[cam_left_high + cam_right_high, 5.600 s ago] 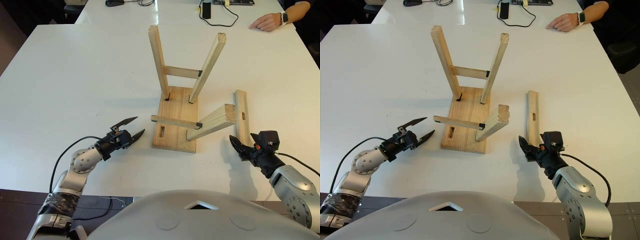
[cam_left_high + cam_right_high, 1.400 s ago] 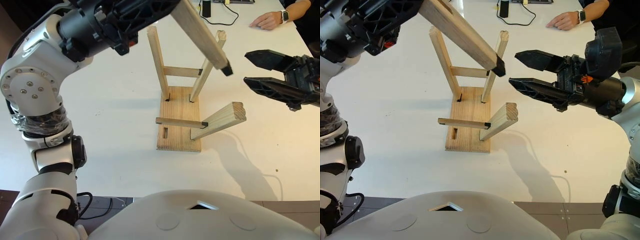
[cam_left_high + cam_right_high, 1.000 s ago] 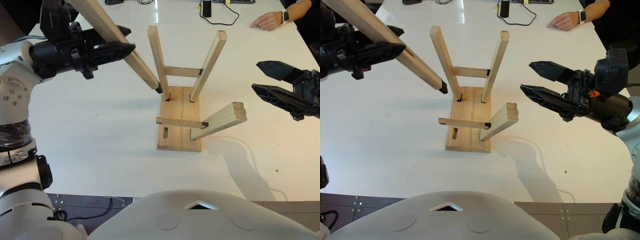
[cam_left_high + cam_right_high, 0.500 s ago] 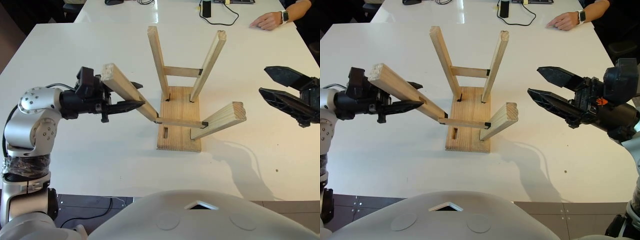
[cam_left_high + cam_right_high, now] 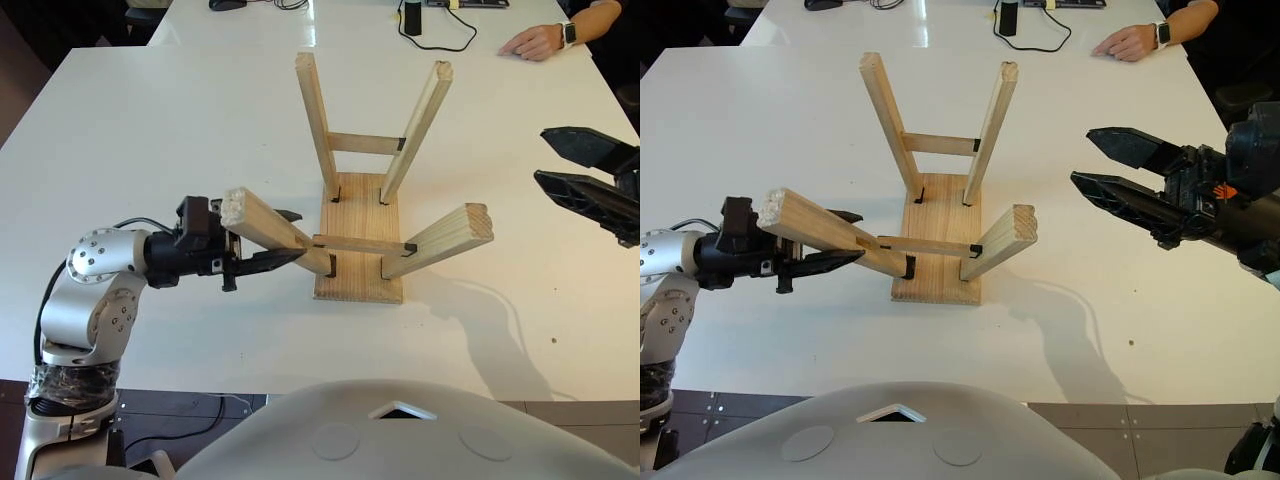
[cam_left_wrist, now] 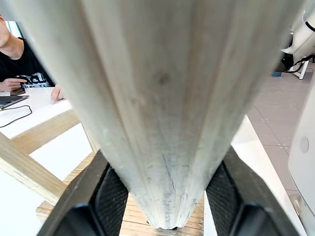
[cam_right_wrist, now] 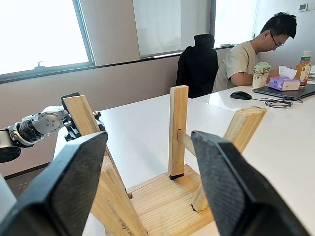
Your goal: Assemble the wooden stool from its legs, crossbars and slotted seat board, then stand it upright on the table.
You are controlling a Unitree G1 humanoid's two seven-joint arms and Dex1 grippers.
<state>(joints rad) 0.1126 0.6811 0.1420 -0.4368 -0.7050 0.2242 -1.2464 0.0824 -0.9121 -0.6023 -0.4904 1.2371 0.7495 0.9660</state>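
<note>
Left end effector point(image 5: 280, 238) clamps the 4th leg point(image 5: 250, 212), which is tilted so its foot meets the near-left slot in the seat board point(image 5: 365, 290) lying flat on the desk point(image 5: 150, 130), beside the crossbar point(image 5: 360, 245). Right end effector point(image 5: 1085, 155) is spread wide and well clear, probably waiting to steady.
</note>
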